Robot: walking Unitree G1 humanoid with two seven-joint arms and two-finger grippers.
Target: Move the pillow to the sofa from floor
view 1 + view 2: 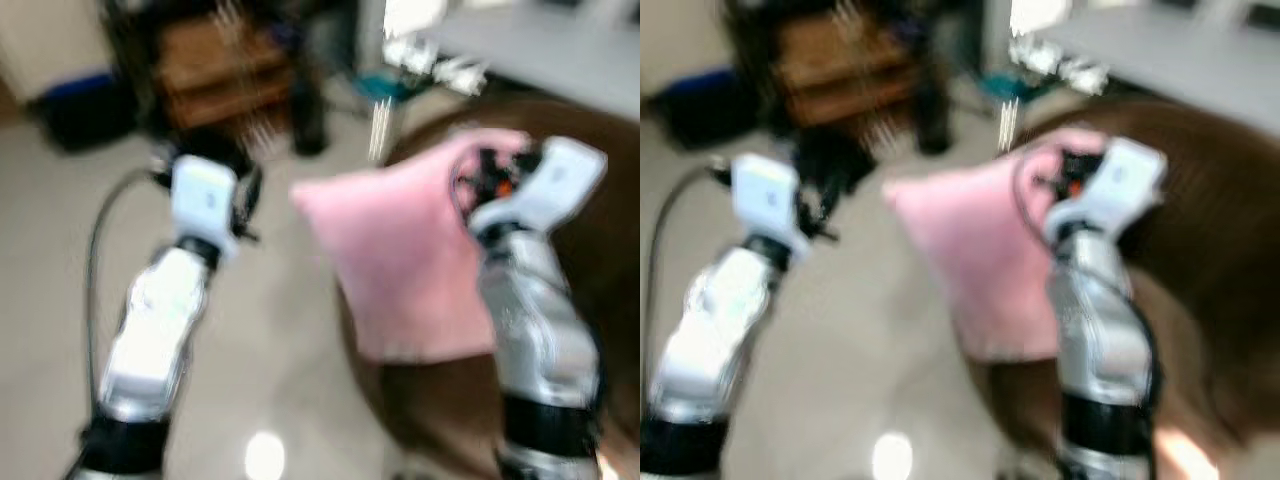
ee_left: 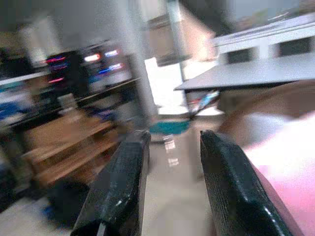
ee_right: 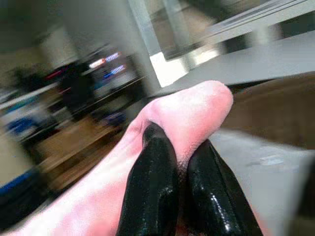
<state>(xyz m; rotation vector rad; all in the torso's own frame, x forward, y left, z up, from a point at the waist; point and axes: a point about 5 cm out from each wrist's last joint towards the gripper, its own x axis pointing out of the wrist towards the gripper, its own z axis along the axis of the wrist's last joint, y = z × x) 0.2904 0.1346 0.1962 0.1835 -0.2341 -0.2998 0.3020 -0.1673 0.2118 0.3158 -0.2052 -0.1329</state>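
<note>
The right end effector [image 3: 179,172] is clamped on an upper corner of the pink pillow [image 1: 400,260], which hangs off the floor, over the near edge of the brown sofa [image 1: 590,200]. The left end effector [image 2: 170,162], fingers apart, hovers just beside the pillow, holding nothing.

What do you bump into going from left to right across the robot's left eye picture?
Left gripper → pink pillow → right gripper, pinching the pillow's top corner → brown sofa.
</note>
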